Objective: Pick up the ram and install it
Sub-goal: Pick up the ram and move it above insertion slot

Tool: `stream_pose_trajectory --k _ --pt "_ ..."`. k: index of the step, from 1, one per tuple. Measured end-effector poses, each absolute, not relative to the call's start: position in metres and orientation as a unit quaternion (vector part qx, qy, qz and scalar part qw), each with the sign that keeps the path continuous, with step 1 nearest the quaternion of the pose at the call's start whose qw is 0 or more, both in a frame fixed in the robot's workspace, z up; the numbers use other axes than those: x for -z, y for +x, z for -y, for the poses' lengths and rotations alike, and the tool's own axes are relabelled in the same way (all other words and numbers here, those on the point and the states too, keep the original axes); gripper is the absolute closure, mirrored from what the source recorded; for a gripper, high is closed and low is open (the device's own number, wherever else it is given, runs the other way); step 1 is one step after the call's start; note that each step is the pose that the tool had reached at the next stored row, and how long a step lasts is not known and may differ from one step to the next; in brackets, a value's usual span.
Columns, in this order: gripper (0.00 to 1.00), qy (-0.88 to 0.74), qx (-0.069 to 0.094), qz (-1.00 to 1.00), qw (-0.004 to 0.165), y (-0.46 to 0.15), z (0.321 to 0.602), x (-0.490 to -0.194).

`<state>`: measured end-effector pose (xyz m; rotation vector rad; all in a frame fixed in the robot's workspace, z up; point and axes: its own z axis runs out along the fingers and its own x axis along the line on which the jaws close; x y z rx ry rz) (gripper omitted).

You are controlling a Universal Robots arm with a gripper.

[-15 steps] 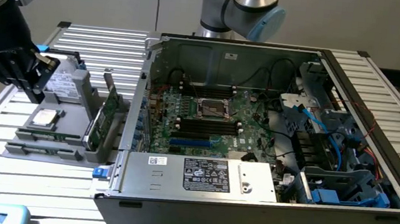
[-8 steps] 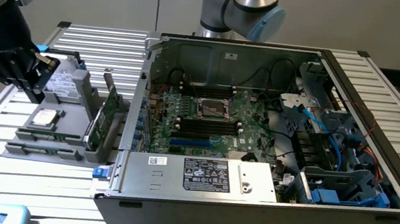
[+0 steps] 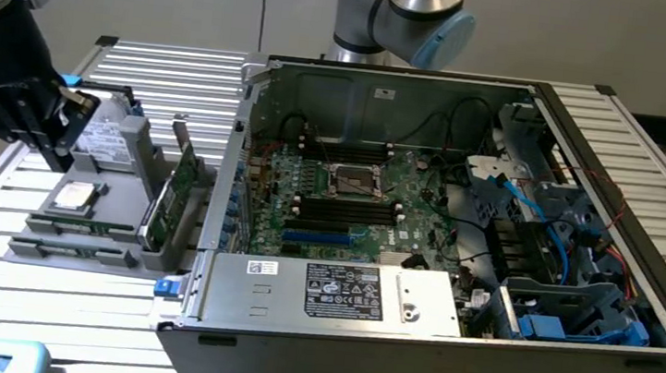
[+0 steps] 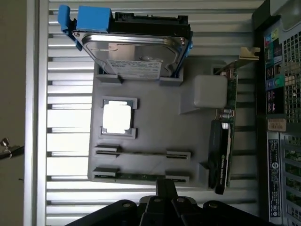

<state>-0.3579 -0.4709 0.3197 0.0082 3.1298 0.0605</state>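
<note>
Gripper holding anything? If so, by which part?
Nothing is held. The gripper is shut and empty above the grey tray; the ram sits in its tray slot, untouched.

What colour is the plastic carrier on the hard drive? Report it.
Blue, best seen in the wrist view: the plastic carrier wraps the silver hard drive.

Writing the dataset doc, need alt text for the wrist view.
The shut pincer hovers close to a ram stick standing on edge in a grey holder on a slatted table. The holder also carries a second stick, a processor, a hard drive and an expansion card.
</note>
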Motion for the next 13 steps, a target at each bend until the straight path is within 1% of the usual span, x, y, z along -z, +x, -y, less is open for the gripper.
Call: stream_pose_trajectory --k 13 --pt "0.89 -0.116 -0.020 -0.993 0.003 -0.3579 0.4709 -0.3195"
